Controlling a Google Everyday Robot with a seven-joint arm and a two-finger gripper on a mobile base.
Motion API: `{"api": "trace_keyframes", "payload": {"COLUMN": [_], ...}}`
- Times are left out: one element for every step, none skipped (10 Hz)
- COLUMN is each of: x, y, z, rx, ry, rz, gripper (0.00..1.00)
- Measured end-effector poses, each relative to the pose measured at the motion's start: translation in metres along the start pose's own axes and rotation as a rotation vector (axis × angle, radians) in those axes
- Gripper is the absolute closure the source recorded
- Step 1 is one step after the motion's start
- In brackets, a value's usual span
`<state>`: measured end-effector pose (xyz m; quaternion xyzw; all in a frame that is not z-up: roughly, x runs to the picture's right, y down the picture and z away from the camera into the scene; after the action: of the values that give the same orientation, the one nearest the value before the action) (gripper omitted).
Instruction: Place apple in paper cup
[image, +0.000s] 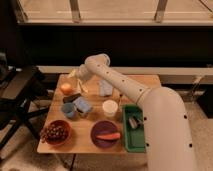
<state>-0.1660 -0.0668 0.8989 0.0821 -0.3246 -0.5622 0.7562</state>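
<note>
The apple (66, 88), small and orange-red, lies on the wooden table (150, 85) near its far left corner. The white paper cup (110, 107) stands upright at the table's middle, to the right of the apple and closer to me. My arm reaches in from the right, bends at a pale elbow (95, 65) and points down. My gripper (79, 89) hangs just right of the apple, well above the table, open and with nothing in it. The apple is apart from the fingers.
A blue mug (68, 110) and a blue sponge (83, 105) sit in front of the apple. A bowl of dark grapes (55, 132) stands front left, a purple plate with a carrot (106, 135) front middle, a green tray (134, 127) right. A black chair (17, 92) stands left.
</note>
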Motion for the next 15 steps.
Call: {"api": "trace_keyframes", "payload": {"x": [0.000,0.000,0.000,0.000,0.000,0.000,0.000,-0.003,-0.004,-0.005,-0.002,-0.001,-0.001,-0.003,-0.003], "y": [0.002,0.002,0.002,0.002,0.001,0.001,-0.003,-0.010,-0.017,-0.020,-0.019,-0.022,-0.023,-0.027,-0.026], "z": [0.000,-0.001,-0.001,0.000,0.000,0.001,0.005,0.013,0.019,0.023,0.024,0.027,0.030,0.034,0.033], "rx": [-0.001,-0.001,-0.001,-0.001,0.001,0.005,0.007,0.004,0.005,0.008,0.013,0.019,0.025,0.031,0.031], "ry": [0.000,0.001,0.001,0.000,-0.001,0.000,0.000,-0.005,-0.013,-0.020,-0.023,-0.029,-0.034,-0.043,-0.042], "rz": [0.002,0.003,0.003,0.003,0.002,-0.009,-0.034,-0.068,-0.093,-0.108,-0.119,-0.128,-0.133,-0.139,-0.138], "gripper": [0.35,0.35,0.35,0.35,0.35,0.35,0.35,0.35,0.35,0.35,0.35,0.35,0.35,0.35,0.35]}}
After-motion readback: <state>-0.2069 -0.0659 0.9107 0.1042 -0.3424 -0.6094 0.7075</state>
